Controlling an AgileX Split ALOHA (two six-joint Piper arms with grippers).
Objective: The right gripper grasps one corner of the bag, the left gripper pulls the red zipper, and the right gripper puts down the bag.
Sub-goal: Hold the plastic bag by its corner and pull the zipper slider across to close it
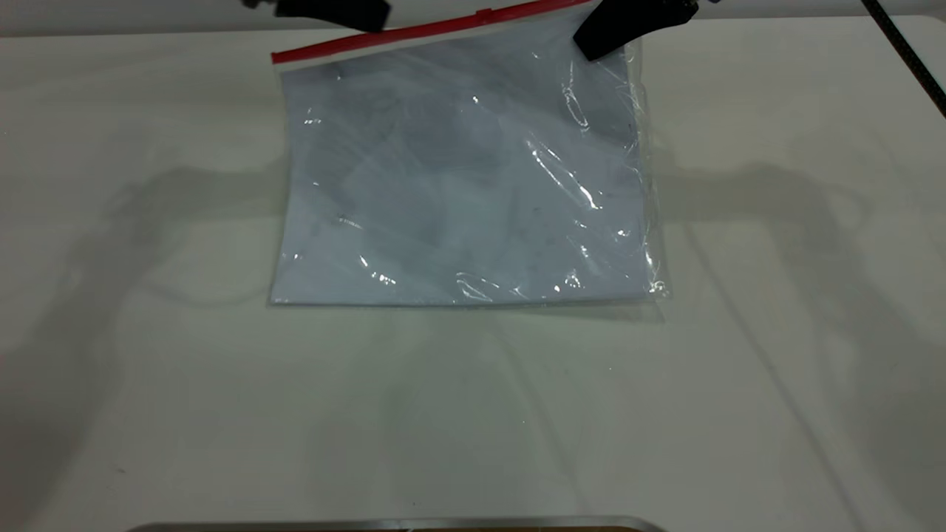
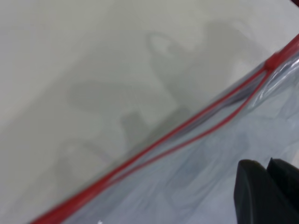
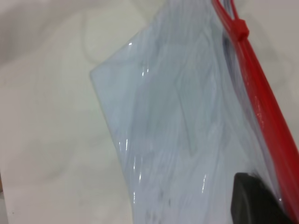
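- Flat clear plastic bag (image 1: 465, 185) w/ white paper inside is held up over white table (image 1: 776, 332).
- Thin red zipper (image 1: 414, 31) on far edge, partly parted.
- Black right gripper (image 1: 628, 26) clamps bag's far corner (image 1: 617, 44).
- Black left gripper (image 1: 332, 11) at zipper; fingers: can't tell.

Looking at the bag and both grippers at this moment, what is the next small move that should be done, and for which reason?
Probably the left gripper should slide the slider tab further along the red zipper. The right gripper appears to pinch the corner of the bag, and the left wrist view shows the strips already parted for part of their length.
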